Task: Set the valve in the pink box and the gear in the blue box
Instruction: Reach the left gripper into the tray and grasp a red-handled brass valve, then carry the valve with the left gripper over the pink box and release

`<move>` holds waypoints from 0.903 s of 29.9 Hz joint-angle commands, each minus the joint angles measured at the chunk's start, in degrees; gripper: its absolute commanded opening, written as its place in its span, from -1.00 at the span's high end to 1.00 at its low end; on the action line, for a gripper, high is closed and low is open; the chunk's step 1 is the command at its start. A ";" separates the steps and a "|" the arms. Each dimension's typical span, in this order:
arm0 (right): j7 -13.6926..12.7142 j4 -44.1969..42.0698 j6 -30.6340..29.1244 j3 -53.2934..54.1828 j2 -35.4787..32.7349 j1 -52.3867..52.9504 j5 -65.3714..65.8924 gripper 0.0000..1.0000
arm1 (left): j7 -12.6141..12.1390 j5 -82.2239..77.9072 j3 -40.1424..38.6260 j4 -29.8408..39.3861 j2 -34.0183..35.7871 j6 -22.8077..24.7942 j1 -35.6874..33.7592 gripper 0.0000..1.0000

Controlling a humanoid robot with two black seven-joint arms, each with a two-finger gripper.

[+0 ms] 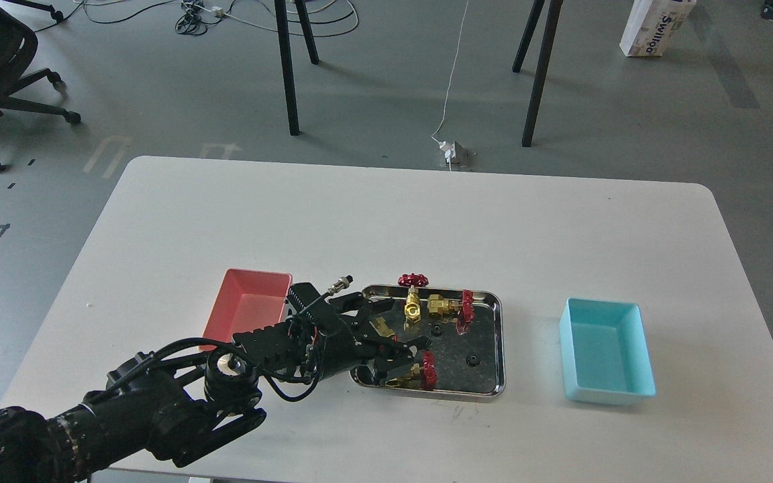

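My left gripper (390,333) reaches into the left half of the steel tray (497,335), its fingers (405,347) spread on either side of a brass valve (382,328) that it partly hides. Whether they touch it I cannot tell. Three more valves with red handwheels lie in the tray: one at the back (413,300), one beside it (449,307), one at the front (420,373). Two small black gears (436,331) (472,361) show on the tray floor. The pink box (247,312) stands left of the tray, the blue box (604,351) to its right. Both look empty.
The tray and boxes sit in a row on a white table (427,221). My left arm (178,396) crosses the table's front left and overlaps the pink box's near corner. Chair and stand legs are on the floor beyond the table.
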State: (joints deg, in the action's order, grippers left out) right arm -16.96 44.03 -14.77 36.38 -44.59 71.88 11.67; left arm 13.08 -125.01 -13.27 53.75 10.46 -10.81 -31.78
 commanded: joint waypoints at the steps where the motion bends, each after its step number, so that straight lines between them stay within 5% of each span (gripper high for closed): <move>1: 0.08 -0.09 0.00 0.00 0.03 0.01 -0.06 -0.98 | 0.02 0.01 -0.09 -0.49 0.34 -0.26 -0.04 -0.80; 8: 0.17 -0.17 0.09 0.00 0.82 0.01 0.20 -0.98 | -0.07 0.01 0.09 -0.93 0.70 -0.26 0.05 -0.65; 12: 0.26 -0.17 0.09 0.00 0.90 0.01 1.25 -0.98 | 0.02 0.01 0.18 -0.84 0.61 -0.17 0.22 -0.22; 17: 0.52 -0.44 0.09 0.00 1.08 0.01 1.34 -0.98 | -0.60 0.01 0.09 -0.75 0.79 0.09 0.14 0.71; 27: 0.70 -0.70 0.09 -0.09 1.96 -0.16 2.66 -0.98 | -1.74 8.26 -6.75 8.81 8.33 0.79 -0.22 0.86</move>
State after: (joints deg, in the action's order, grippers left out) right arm -16.27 43.37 -14.67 36.30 -43.03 71.73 14.07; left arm 12.12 -122.74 -16.33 57.95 14.58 -10.48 -31.80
